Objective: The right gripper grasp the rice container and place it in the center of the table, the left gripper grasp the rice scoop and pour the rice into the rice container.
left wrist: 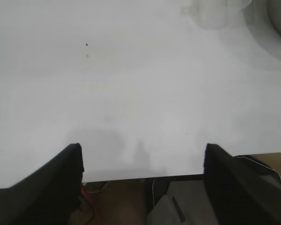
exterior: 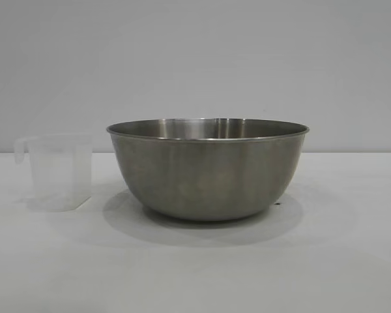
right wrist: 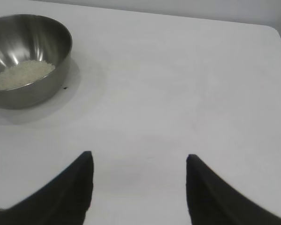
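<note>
My left gripper hangs spread and empty over the table edge, scoop upright beside bowl mid-table holding rice; a careless swing could topple the scoop.

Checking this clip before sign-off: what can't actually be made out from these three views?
- Rice: the exterior view hides it behind the rice container's wall; only the right wrist view shows it.
- Rice scoop: too pale in the exterior view to tell whether any grains remain; cut off by the picture edge in the left wrist view.
- Left pincer, right pincer: both outside the exterior view; only the finger ends show in their wrist views, apart and holding nothing.
</note>
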